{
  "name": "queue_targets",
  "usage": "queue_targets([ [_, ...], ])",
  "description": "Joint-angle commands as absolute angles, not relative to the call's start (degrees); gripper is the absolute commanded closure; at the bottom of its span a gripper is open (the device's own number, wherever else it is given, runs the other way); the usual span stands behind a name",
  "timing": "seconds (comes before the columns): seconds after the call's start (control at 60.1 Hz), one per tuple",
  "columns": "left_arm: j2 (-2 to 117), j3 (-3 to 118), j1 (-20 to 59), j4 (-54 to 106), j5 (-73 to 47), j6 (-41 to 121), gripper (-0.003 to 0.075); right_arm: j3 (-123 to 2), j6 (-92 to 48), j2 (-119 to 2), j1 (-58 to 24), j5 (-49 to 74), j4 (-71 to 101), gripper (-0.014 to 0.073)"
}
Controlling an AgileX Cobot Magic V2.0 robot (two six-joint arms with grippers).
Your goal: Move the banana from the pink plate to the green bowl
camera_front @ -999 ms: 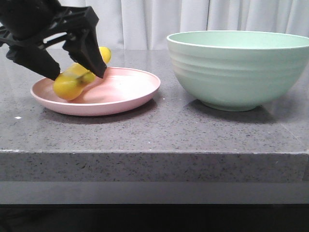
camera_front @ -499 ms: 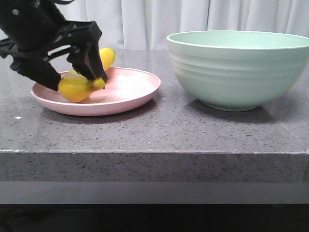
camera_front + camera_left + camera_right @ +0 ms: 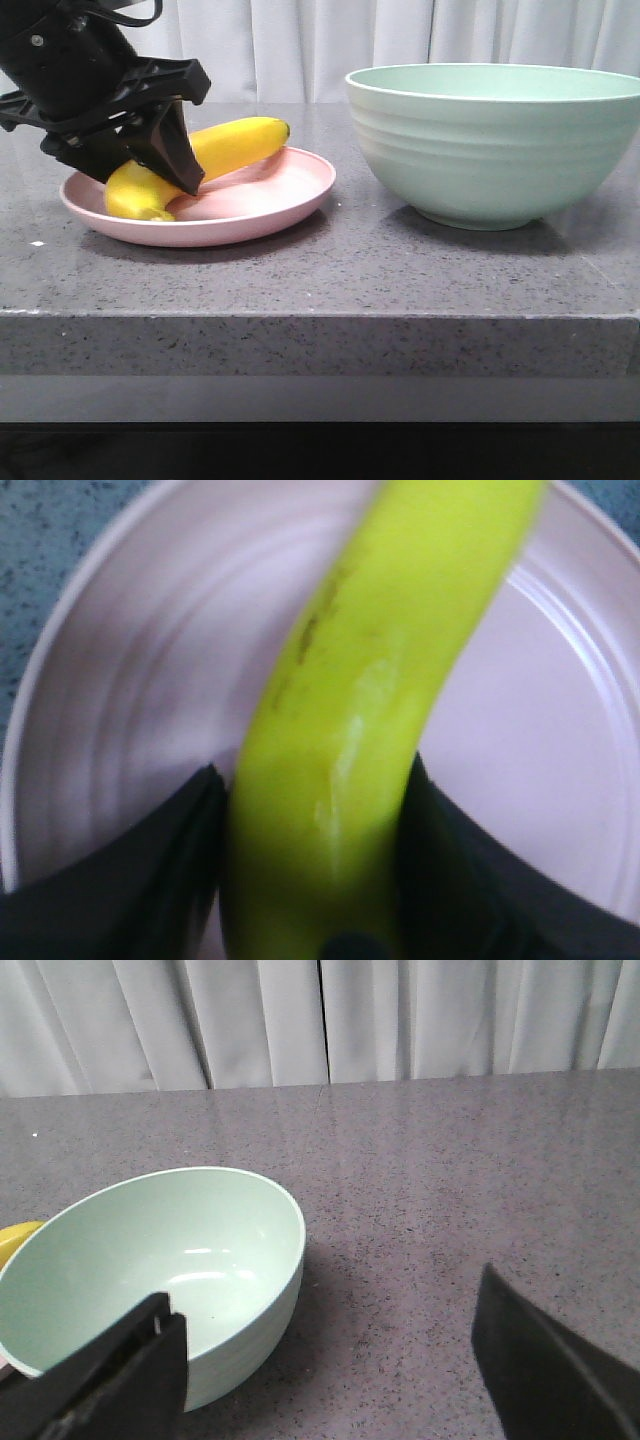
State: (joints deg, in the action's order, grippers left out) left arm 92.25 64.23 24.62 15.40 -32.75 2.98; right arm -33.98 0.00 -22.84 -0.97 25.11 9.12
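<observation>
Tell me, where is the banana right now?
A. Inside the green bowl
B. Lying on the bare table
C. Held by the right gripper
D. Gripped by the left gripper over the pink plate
D: the left gripper is shut on the banana above the plate; the bowl holds nothing.

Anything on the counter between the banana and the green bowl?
Nothing visible. The left gripper has its jaws shut on the banana over the pink plate; only bare counter separates the plate from the green bowl, which looks empty.
</observation>
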Motion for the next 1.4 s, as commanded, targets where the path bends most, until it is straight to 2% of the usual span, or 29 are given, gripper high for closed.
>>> queue_targets([
  [0.0,90.2,66.03,24.58,16.2,-28.96,2.46,0.0552,-35.94,-0.31,-23.6,-0.59,20.81,8.78,-0.0004],
  [0.117,90.2,66.12,24.58,16.2,-25.58,2.46,0.06,-35.94,-0.31,-23.6,-0.74,20.81,8.78,-0.0004],
  [0.383,87.19,74.85,25.55,16.2,-26.32,2.46,0.0604,-35.94,-0.31,-23.86,-0.74,21.06,11.38,-0.0004],
  [0.649,80.53,78.08,35.3,16.2,-27.92,4.18,0.0604,-36.01,-2.43,-31.32,-1.1,20.08,35.43,-0.0004],
  [0.849,79.84,78.08,41.29,16.2,-32.17,4.18,0.0604,-36.01,-15.24,-36.61,-4.11,18.41,59.45,-0.0004],
  [1.182,79.96,78.08,46.28,16.2,-33.15,4.18,0.0604,-36.05,-52.15,-48.0,-8.82,28.49,106.65,-0.0004],
  [1.382,79.96,78.08,46.25,16.31,-33.15,4.18,0.0604,-39.01,-56.6,-55.96,-8.82,34.66,109.84,-0.0004],
])
